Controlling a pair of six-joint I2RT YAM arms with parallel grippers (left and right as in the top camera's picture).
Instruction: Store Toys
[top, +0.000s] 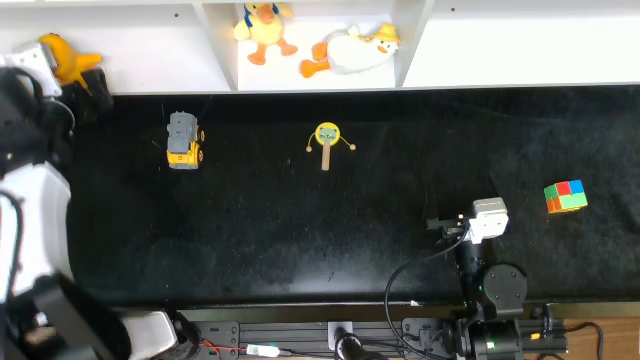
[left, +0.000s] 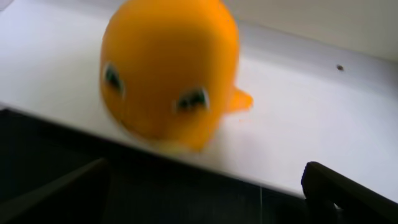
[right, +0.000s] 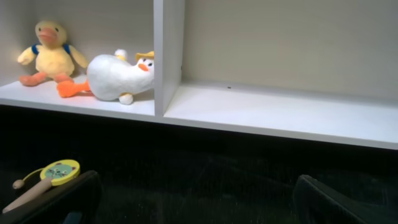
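Note:
An orange plush toy (left: 168, 68) sits at the front edge of the white shelf's (left: 311, 130) left compartment, also seen as the orange plush toy (top: 62, 55) from above. My left gripper (left: 205, 202) is open just in front of it, nothing between its fingers. On the black mat lie a yellow-and-grey toy truck (top: 183, 138), a small rattle drum (top: 327, 140) and a multicoloured cube (top: 565, 196). My right gripper (right: 199, 202) is open and empty, raised over the right side of the mat, facing the shelf; the rattle drum (right: 46, 177) lies off to one side of it.
The middle compartment holds a yellow plush duck (top: 265, 25) and a white plush goose (top: 350, 48). A divider wall (right: 168, 59) separates them from the bare right compartment. The right arm's wrist (top: 488, 218) stands near the mat's front edge.

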